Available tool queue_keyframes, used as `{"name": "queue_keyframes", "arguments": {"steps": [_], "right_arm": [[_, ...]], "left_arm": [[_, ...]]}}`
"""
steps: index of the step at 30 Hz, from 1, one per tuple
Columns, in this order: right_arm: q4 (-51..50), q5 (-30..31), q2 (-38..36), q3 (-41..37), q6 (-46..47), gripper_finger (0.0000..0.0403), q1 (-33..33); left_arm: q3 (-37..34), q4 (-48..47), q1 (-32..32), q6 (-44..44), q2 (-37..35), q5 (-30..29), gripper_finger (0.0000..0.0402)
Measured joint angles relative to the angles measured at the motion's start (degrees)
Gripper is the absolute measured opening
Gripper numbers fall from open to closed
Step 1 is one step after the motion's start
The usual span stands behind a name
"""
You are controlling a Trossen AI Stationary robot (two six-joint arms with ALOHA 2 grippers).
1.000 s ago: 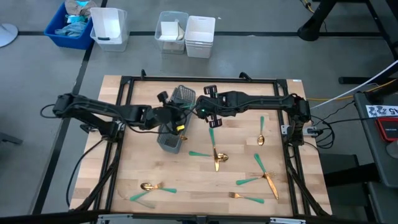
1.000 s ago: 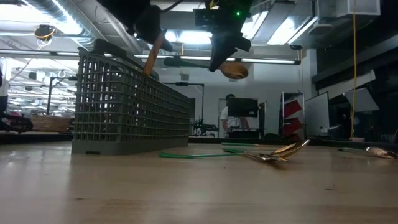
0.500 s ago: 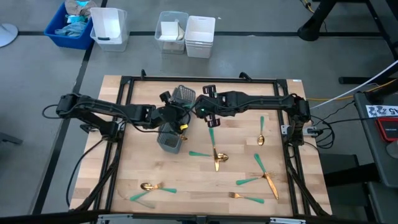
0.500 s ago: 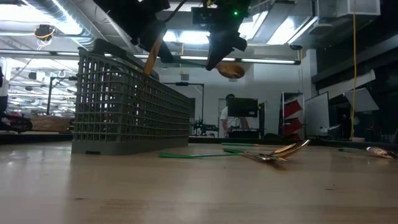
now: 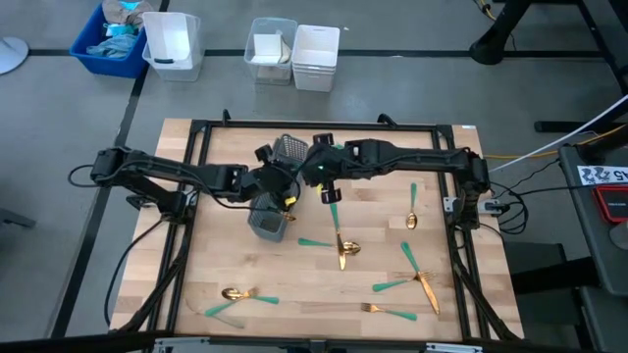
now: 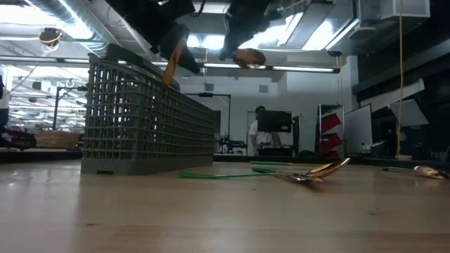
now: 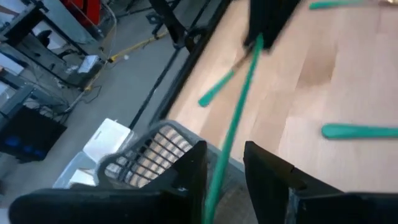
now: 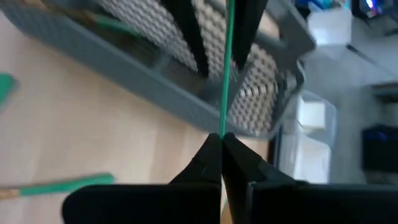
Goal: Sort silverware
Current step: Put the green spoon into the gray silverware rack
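**Step in hand: transfer of one piece above the caddy**

- Spoon (image 8: 225, 74): held in the air, clear of the table (image 5: 226, 255), close above the open top of the grey mesh caddy (image 5: 270, 224). Gold bowl (image 6: 249, 57) visible in the low view, higher than the caddy rim. Teal handle pointing away from the right arm and toward the left arm.
- Right claw (image 8: 222, 138): pressed together, pinching the teal handle.
- Left claw (image 7: 224, 152): spread, with the same handle passing between its fingers (image 7: 194, 163). No contact between fingers and handle discernible, so read as not yet gripping.
- Loose silverware: lying flat on the table, well apart from the caddy. Includes a spoon near the centre (image 5: 341, 250), another toward the right side (image 5: 412, 211), a crossed group (image 5: 417, 275), a fork near the front edge (image 5: 388, 311) and a cluster at the front left (image 5: 235, 294).

**Progress (judgement):** early to middle of the sort, with most pieces not yet in the caddy.

**Next move (judgement):**

1. Either close the left claw on the handle before releasing the right, or lower the spoon straight into a compartment.
2. Keep the handle aligned with the chosen cell. The compartment directly beneath cannot be told.
3. Avoid releasing both claws at once, to prevent a drop beside the caddy wall.
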Motion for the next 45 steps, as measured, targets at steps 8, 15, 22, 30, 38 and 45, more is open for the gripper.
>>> {"name": "queue_keyframes", "arguments": {"steps": [8, 15, 22, 30, 38, 45], "right_arm": [[-1.29, -3.95, 0.00, 3.62, 0.00, 0.0003, -0.13], [-2.79, -3.19, 0.01, 3.58, 1.79, 0.0003, -0.18], [-3.39, -5.28, 0.02, 4.59, 2.14, 0.0003, -0.15], [-0.46, -8.13, -0.45, 8.49, 2.74, 0.0002, -0.08], [-1.69, -8.38, -0.15, 13.62, 2.47, 0.0002, -0.15], [-5.92, -8.15, -0.13, 14.20, 2.32, 0.0002, -0.15]], "left_arm": [[0.00, 0.02, 0.02, 0.02, -0.02, -0.43, 0.0095], [0.00, 0.10, 0.00, 0.26, -0.26, 0.03, 0.0095], [-0.02, 0.06, 0.00, -0.24, 0.05, 0.37, 0.0095], [-0.28, -0.86, 0.00, -0.50, 0.37, 1.75, 0.0095], [-0.13, -0.22, -0.09, -0.53, 0.19, 1.43, 0.0095], [-0.13, -0.25, -0.38, -0.48, 0.09, 1.38, 0.0095]]}}
